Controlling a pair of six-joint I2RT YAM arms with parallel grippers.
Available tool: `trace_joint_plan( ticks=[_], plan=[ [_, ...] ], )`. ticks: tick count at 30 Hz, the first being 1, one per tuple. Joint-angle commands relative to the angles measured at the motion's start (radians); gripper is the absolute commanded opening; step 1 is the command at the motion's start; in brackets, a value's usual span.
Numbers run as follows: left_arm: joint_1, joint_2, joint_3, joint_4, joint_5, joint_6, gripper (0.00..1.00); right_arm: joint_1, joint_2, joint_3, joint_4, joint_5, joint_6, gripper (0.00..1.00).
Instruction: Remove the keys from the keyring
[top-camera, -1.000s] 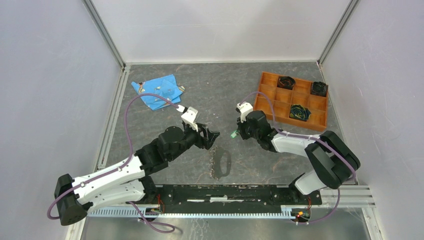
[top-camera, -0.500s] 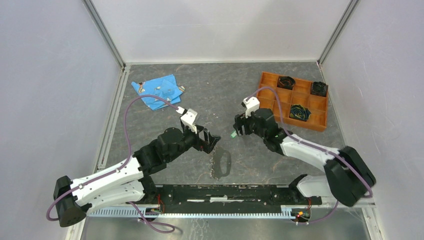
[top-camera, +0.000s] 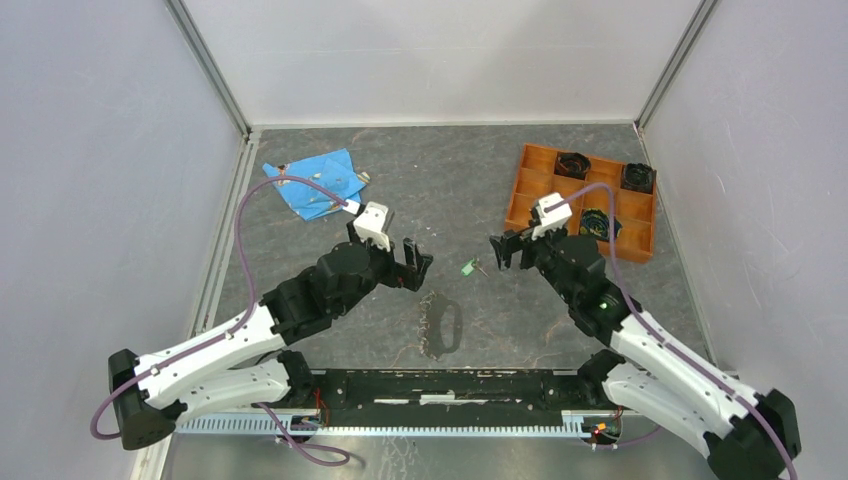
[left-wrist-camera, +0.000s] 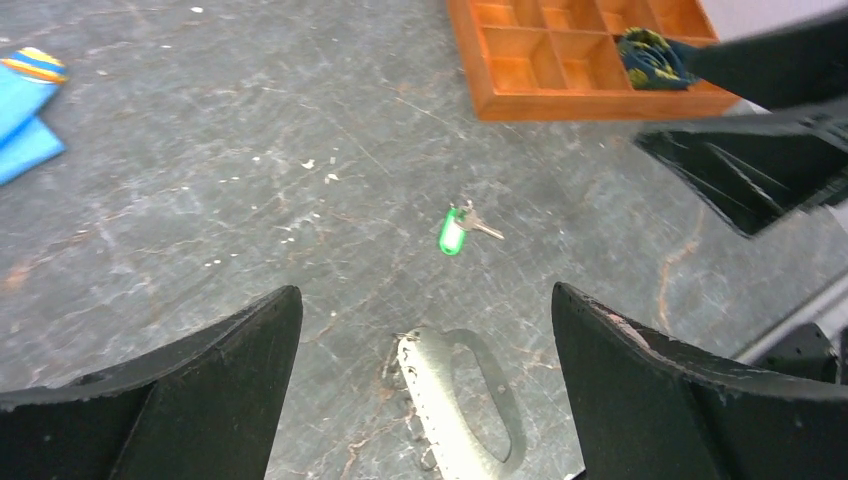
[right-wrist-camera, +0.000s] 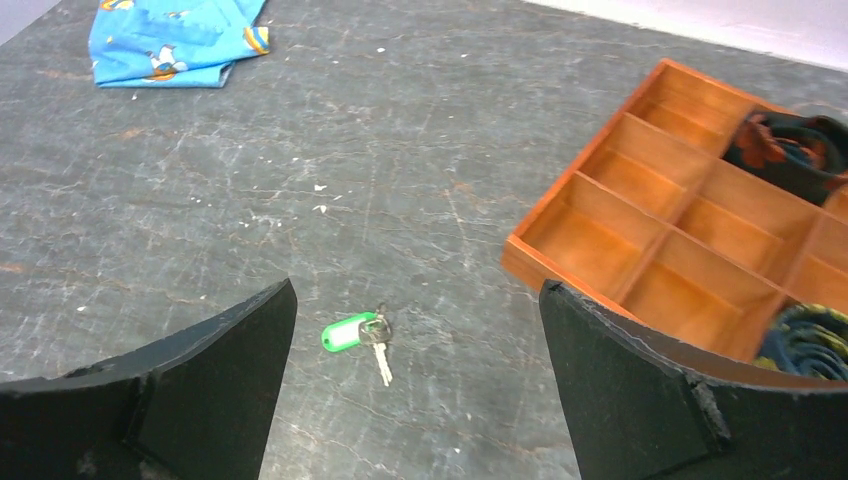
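Observation:
One small silvery key with a green tag (right-wrist-camera: 350, 331) lies loose on the table between the two grippers, touched by neither. In the top view this key (top-camera: 468, 268) sits a little above the keyring (top-camera: 443, 327), a flat grey metal oval lying on the table. The left wrist view shows the keyring (left-wrist-camera: 462, 412) just below my left gripper (left-wrist-camera: 425, 295), with small metal pieces (left-wrist-camera: 409, 371) along its left edge. My left gripper (top-camera: 415, 262) is open and holds nothing. The right gripper (right-wrist-camera: 416, 288) is open and holds nothing, right of the key (left-wrist-camera: 455, 230).
An orange compartment tray (top-camera: 541, 180) stands at the back right, with dark rolled items in some cells, close behind the right gripper (top-camera: 503, 250). A blue patterned cloth (top-camera: 318, 183) lies at the back left. Walls enclose the table on three sides.
My right gripper opened, left the green-tagged key on the table and drew back to the right. The left gripper opened wider and shifted slightly away from the keyring.

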Motion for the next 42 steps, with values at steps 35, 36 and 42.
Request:
trace_joint_plan(
  ticks=[35,36,42],
  plan=[
    [0.002,-0.11,0.023,-0.073,-0.304,0.038,1.0,-0.005,-0.378,-0.029,-0.166,0.169,-0.067,0.98],
    [0.002,-0.111,0.023,-0.073,-0.303,0.037,1.0,-0.004,-0.377,-0.029,-0.166,0.171,-0.068,0.98],
    [0.002,-0.117,0.017,-0.073,-0.301,0.034,1.0,-0.006,-0.378,-0.028,-0.166,0.17,-0.068,0.98]
  ],
)
